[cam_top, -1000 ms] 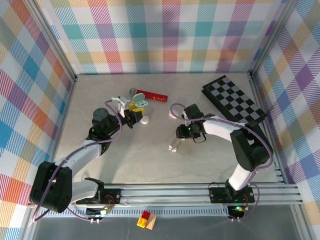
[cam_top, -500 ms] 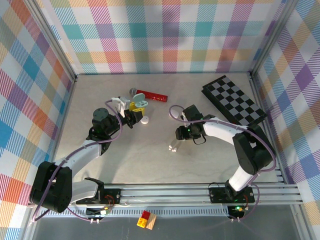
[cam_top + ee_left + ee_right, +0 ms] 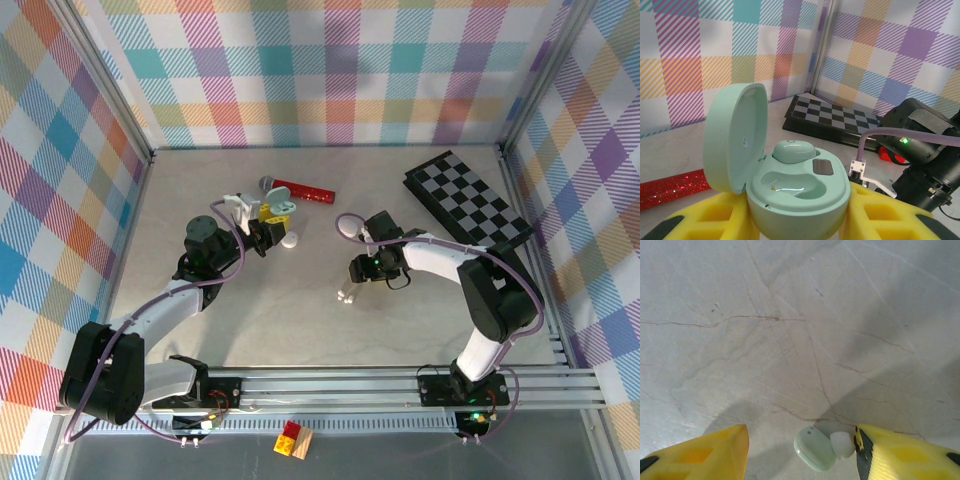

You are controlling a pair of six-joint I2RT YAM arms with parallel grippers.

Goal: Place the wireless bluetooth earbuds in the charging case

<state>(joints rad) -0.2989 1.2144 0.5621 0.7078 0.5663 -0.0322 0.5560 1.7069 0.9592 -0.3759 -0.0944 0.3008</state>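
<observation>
1. The left gripper (image 3: 796,222) clamps the open, pale green charging case (image 3: 790,197); the seated earbud (image 3: 792,150), also pale green, fills its far socket.
2. The loose earbud (image 3: 814,450), pale green with a white tip, lies on the table (image 3: 790,315) between the spread fingers of the right gripper (image 3: 800,441), perhaps touching one.

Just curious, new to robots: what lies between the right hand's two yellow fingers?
A tiny pale green plastic earbud on grey marbled tabletop, in the right wrist view.

Pastel plaid walls (image 3: 340,70) enclose a grey, faintly veined tabletop (image 3: 290,320).
</observation>
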